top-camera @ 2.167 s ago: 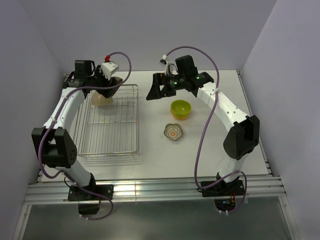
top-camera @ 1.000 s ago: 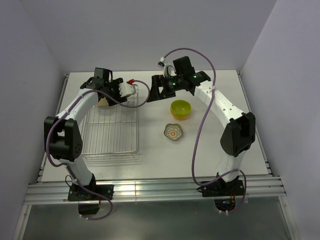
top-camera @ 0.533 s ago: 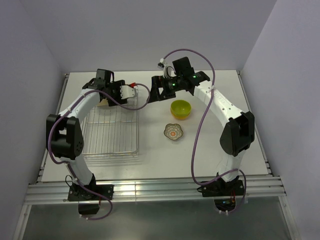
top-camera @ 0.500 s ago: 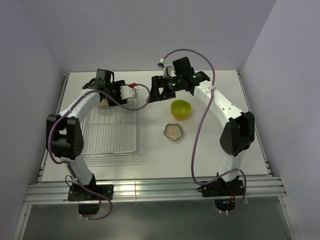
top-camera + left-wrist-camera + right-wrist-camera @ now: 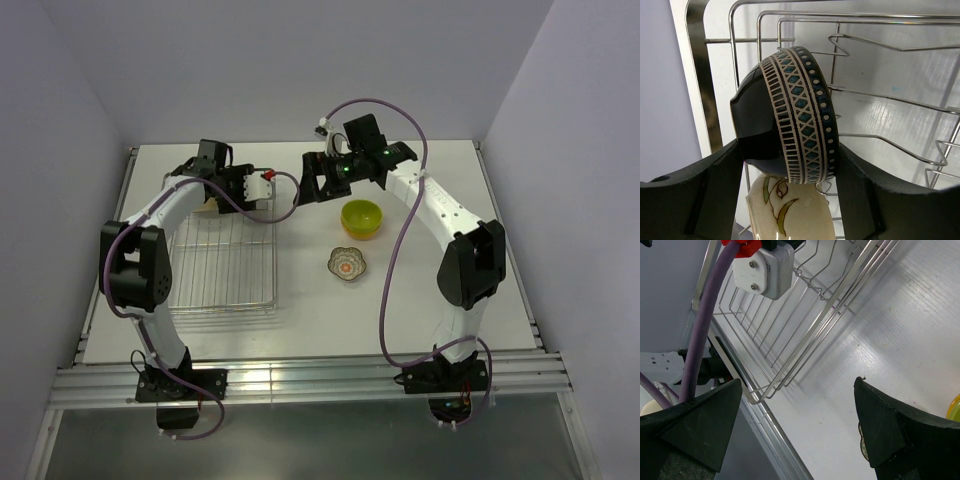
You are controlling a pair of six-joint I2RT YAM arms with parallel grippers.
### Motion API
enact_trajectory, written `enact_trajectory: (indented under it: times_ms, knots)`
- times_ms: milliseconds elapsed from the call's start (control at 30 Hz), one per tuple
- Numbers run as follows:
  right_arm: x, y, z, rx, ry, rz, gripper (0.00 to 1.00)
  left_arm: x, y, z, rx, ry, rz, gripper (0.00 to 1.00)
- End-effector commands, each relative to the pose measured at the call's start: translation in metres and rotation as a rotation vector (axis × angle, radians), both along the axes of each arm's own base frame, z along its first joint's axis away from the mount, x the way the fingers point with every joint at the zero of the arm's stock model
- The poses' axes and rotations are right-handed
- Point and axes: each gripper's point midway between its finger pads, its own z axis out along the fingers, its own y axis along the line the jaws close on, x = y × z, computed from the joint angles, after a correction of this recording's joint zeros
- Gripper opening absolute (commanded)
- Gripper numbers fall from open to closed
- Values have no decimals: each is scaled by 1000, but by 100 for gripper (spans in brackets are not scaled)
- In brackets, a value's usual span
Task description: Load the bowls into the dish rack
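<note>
My left gripper (image 5: 788, 150) is shut on a dark brown bowl (image 5: 790, 120) with a pale patterned band, and it holds the bowl on edge over the far right corner of the dish rack (image 5: 222, 262). Just below it, a white bowl (image 5: 790, 215) with a leaf motif rests in the rack. From above, my left gripper (image 5: 222, 190) hides most of both. A lime-green bowl (image 5: 361, 215) sits nested in an orange one on the table, with the scalloped patterned bowl (image 5: 347, 263) in front of it. My right gripper (image 5: 312, 180) hangs open and empty between the rack and these bowls.
The rack's wire bars (image 5: 790, 315) and the table's front rail (image 5: 765, 430) show under my right gripper. The left arm's white camera box (image 5: 765, 270) and its purple cable (image 5: 705, 340) lie close to my right gripper. Walls enclose the table on three sides.
The left wrist has rolled over, so its camera box now points right. The left arm has edged slightly right at the rack's far corner with the brown bowl. The right arm has barely moved.
</note>
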Motion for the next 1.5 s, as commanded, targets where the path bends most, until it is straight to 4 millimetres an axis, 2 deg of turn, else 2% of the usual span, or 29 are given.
enact_trajectory:
  times_ms: [0, 200, 233, 400, 467, 667, 700, 733, 967, 1067, 1100, 1167, 1300, 1367, 1400, 1467]
  knots:
    - [6, 5, 26, 39, -65, 13, 100, 13, 3, 17, 57, -69, -24, 14]
    - [6, 5, 27, 40, -64, 13, 100, 5, 1, 13, 69, -26, -52, 30]
    - [6, 5, 26, 39, -61, 13, 100, 4, 1, 15, 68, -27, -53, 38]
    - [6, 3, 28, 34, -69, 11, 100, 2, -2, 22, 56, -33, -59, 50]
    - [6, 2, 29, 31, -76, 11, 100, 1, -3, 25, 54, -31, -59, 68]
    - [10, -9, 35, 33, -94, -12, 100, -5, -6, 48, 39, -53, -68, 77]
    - [11, -11, 36, 33, -97, -18, 100, -6, -7, 55, 40, -66, -73, 84]
    - [12, -12, 37, 32, -100, -21, 100, -8, -8, 57, 39, -68, -76, 97]
    - [16, -27, 45, 25, -131, -44, 100, -17, -12, 77, 20, -107, -73, 99]
    - [19, -39, 50, 17, -155, -67, 100, -18, -18, 104, -48, -137, -46, 99]
    - [21, -44, 49, 8, -162, -73, 100, -14, -21, 128, -89, -193, -31, 100]
    - [25, -57, 52, 2, -172, -98, 100, -13, -27, 154, -206, -221, 42, 99]
    - [31, -88, 50, -43, -182, -151, 98, -23, -34, 222, -460, -280, 181, 99]
    - [35, -102, 46, -90, -208, -176, 97, -29, -36, 239, -627, -226, 307, 100]
    - [40, -116, 40, -149, -210, -221, 96, -36, -36, 248, -696, -208, 347, 99]
    - [46, -128, 33, -215, -212, -255, 94, -46, -38, 253, -880, -91, 460, 99]
